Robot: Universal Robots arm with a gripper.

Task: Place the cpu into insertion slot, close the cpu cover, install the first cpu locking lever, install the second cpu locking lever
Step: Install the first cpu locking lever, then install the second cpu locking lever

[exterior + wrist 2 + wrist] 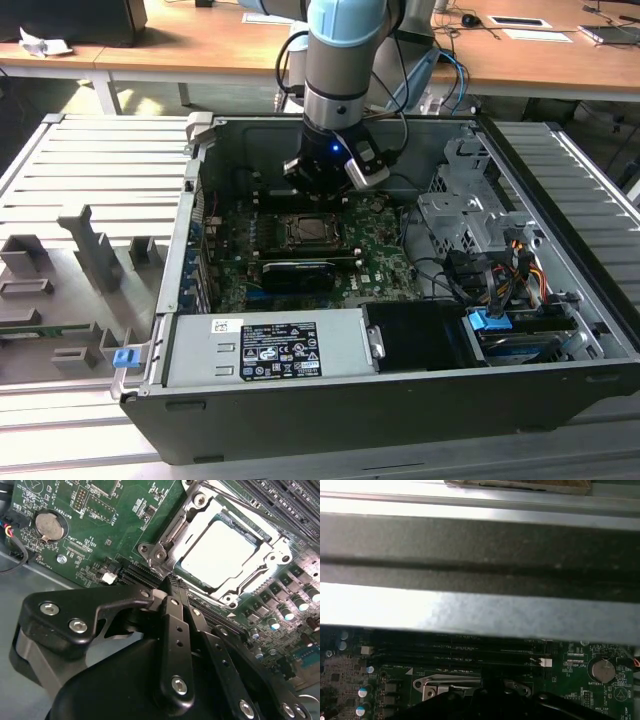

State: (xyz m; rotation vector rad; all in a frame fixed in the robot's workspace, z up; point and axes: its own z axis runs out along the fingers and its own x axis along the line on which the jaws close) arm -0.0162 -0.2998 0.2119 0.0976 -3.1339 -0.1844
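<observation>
Arm (338,60) vertical, fingers (175,610) pressed together, pointing down

Behind my station: long pale wooden desks (200,45) holding papers, perhaps a mouse; ribbed grey metal platform (80,165) either side.

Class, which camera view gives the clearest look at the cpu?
The second wrist view: the cpu lies close and bright, framed by the cpu cover. The exterior view shows it small beneath the arm; the first wrist view catches just the cover's edge.

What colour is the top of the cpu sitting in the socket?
Pale silvery-grey, plain metal. The cpu shows best in the second wrist view.
</observation>
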